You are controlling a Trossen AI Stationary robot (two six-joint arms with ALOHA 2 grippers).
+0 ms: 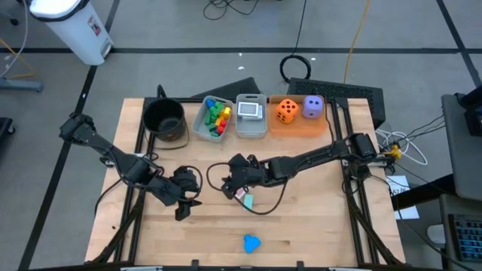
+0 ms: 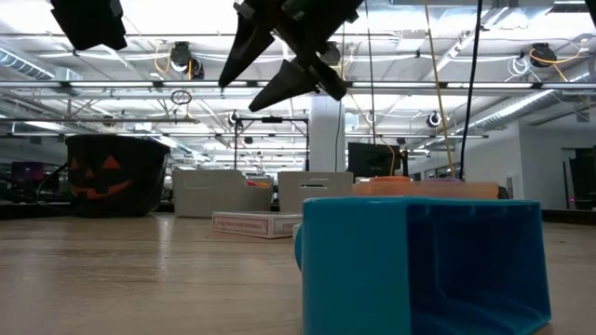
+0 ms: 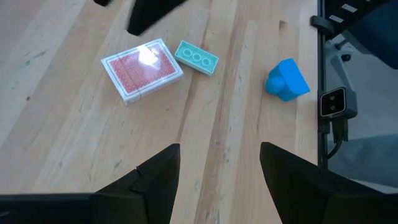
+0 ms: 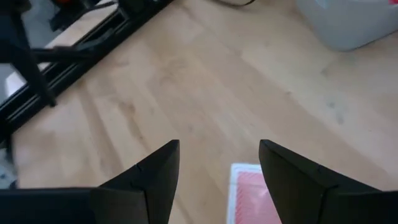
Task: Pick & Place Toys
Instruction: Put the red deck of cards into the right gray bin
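While most toys sit already in the back row, i.e. coloured blocks (image 1: 215, 117) in one bin (image 1: 202, 128), orange die (image 1: 286, 110) and purple die (image 1: 313, 106) on the tray (image 1: 297, 126), three remain mid-table: card deck (image 3: 142, 69), teal block (image 3: 196, 56), blue block (image 3: 287, 79). Right gripper (image 1: 232, 183) hovers over the deck, left gripper (image 1: 188, 204) nearby; both half open, holding nothing.

Right gripper (image 1: 235, 183) hovers beside the card deck (image 1: 242, 194); blue block (image 1: 251, 243) lies well apart.
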